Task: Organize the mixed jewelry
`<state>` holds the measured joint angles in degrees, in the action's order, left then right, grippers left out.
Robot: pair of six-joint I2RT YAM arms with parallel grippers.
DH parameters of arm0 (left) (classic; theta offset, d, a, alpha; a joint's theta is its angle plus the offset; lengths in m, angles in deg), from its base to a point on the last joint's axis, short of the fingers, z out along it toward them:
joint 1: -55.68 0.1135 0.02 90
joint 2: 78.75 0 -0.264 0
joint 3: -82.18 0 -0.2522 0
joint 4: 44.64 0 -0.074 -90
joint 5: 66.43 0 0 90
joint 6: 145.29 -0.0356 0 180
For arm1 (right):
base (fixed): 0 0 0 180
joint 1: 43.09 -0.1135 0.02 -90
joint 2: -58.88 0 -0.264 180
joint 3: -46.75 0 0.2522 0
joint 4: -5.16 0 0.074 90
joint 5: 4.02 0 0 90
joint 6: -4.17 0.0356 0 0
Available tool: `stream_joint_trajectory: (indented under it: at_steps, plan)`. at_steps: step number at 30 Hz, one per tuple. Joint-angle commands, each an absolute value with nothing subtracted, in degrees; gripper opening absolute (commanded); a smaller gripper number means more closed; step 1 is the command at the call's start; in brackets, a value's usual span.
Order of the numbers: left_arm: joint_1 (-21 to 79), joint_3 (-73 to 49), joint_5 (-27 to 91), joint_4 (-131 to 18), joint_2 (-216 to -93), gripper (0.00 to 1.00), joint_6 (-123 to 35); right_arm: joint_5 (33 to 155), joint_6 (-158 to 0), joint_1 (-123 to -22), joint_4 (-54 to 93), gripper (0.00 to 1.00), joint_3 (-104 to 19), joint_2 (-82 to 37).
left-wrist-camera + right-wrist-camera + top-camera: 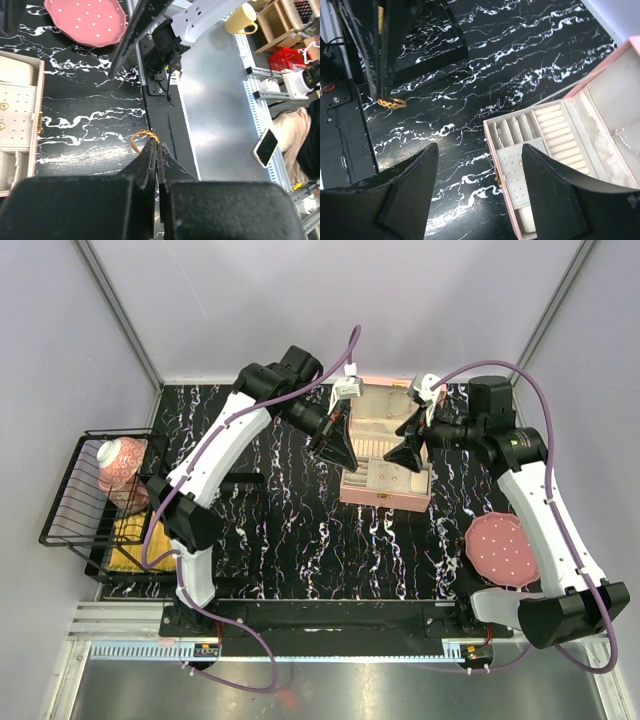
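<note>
Jewellery sorting, mid-step: from above, the left gripper (340,448) and the right gripper (406,454) hang close together over an open pink box (385,495) at about one o'clock on the black marbled table (280,540). A dotted pink plate (503,548) lies at four o'clock and a wire rack (75,510) at nine. The jewellery itself is too small to make out from this height. Seen from the left wrist, the fingers (150,160) are pressed together on a small gold ring (144,137), nipped only by its near edge at their very tip. The box sits at nine o'clock and the plate at eleven. From the right wrist, that arm's jaws stand spread wide with nothing between them. The ring shows at ten o'clock, at the tip of the other arm's dark fingers. The box fills three to five o'clock, and a thin pale chain (626,135) lies in its large pale section at the three o'clock edge. The step in hand appears to be passing the ring from the left gripper to the right. With so slight a hold, the carry toward the right gripper is best kept slow and level. The ring should come low over the padded ring rolls (562,135) before the right gripper's fingers part, so it cannot bounce out. The right arm would do well to close on the ring before the left lets go.
</note>
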<state>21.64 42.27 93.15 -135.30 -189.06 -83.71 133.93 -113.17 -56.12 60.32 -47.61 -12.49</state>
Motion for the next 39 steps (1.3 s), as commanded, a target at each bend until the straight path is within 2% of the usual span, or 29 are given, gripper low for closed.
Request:
stream_joint_trajectory:
  at_steps: [1, 3, 8, 19, 33, 39]
  plan:
    - [21.8, 40.8, 98.0, -143.9, -187.7, 0.0, -82.5, 134.8, -118.2, -58.8, 62.6, 0.76, -50.5, -13.5]
    - [21.8, 39.9, 98.5, -143.4, -187.3, 0.0, -81.8, 133.6, -119.5, -60.2, 62.4, 0.8, -50.5, -13.7]
    - [21.8, 37.3, 98.3, -140.1, -185.7, 0.0, -79.6, 131.9, -121.7, -63.1, 62.4, 0.82, -50.0, -14.1]
    - [21.8, 35.7, 97.9, -137.9, -185.1, 0.0, -77.2, 129.9, -125.0, -68.0, 64.2, 0.79, -49.6, -14.4]
    - [22.2, 34.7, 97.9, -136.2, -184.7, 0.0, -75.4, 129.0, -124.2, -72.6, 64.8, 0.81, -49.9, -14.7]
    - [22.2, 33.7, 98.0, -135.7, -184.7, 0.0, -75.1, 128.3, -123.6, -74.5, 64.6, 0.77, -50.1, -14.9]
